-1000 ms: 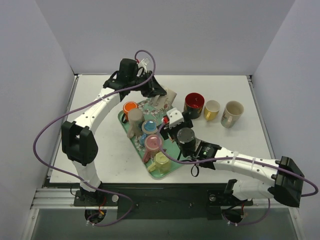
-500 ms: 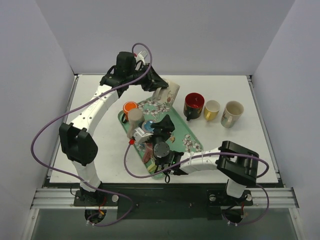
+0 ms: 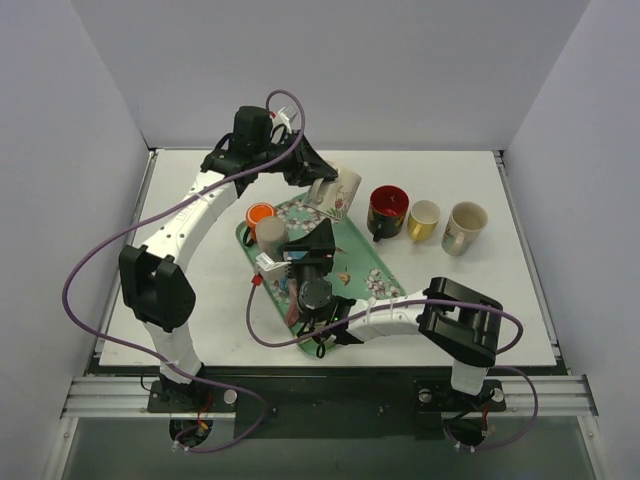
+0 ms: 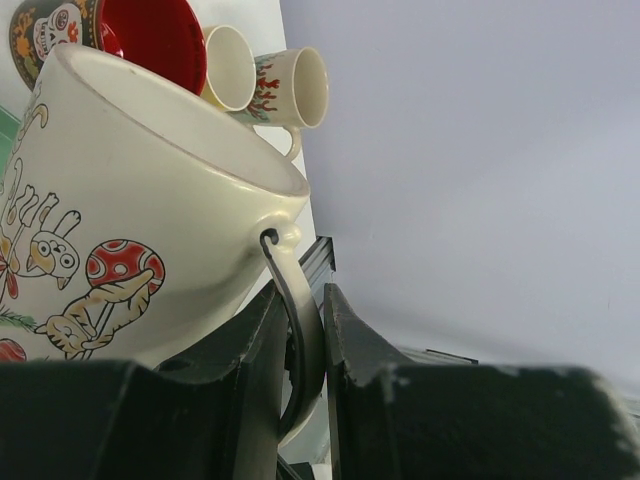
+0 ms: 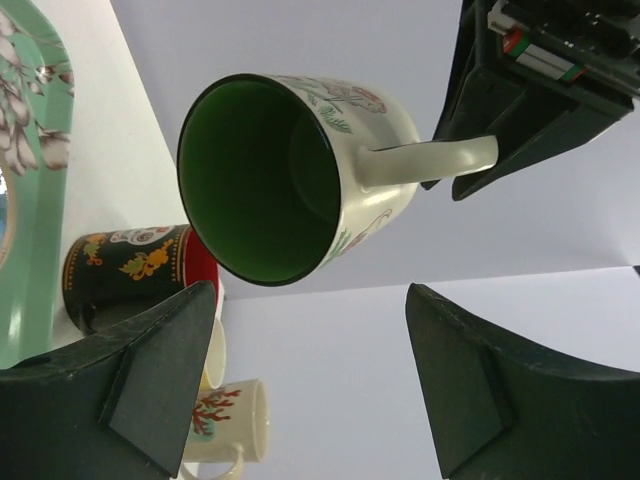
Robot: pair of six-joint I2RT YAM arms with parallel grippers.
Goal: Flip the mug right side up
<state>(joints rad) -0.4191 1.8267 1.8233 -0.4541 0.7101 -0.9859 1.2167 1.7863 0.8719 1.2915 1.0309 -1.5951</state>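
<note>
The cream mug with mushroom drawings and a green inside hangs tilted in the air over the tray's back end. My left gripper is shut on its handle. In the left wrist view the handle sits pinched between both fingers, midway at the gripper, with the mug body on the left. In the right wrist view the mug's mouth faces the camera. My right gripper is open and empty over the tray, below the mug; its point in its own view is.
A green floral tray holds an orange cup, a beige cup and others hidden under my right arm. A red-lined black mug, a yellow mug and a coral-pattern mug stand upright to the right.
My right arm has turned above the tray and now points up at the mug. My left gripper has lifted and tipped the cream mug slightly to the right.
</note>
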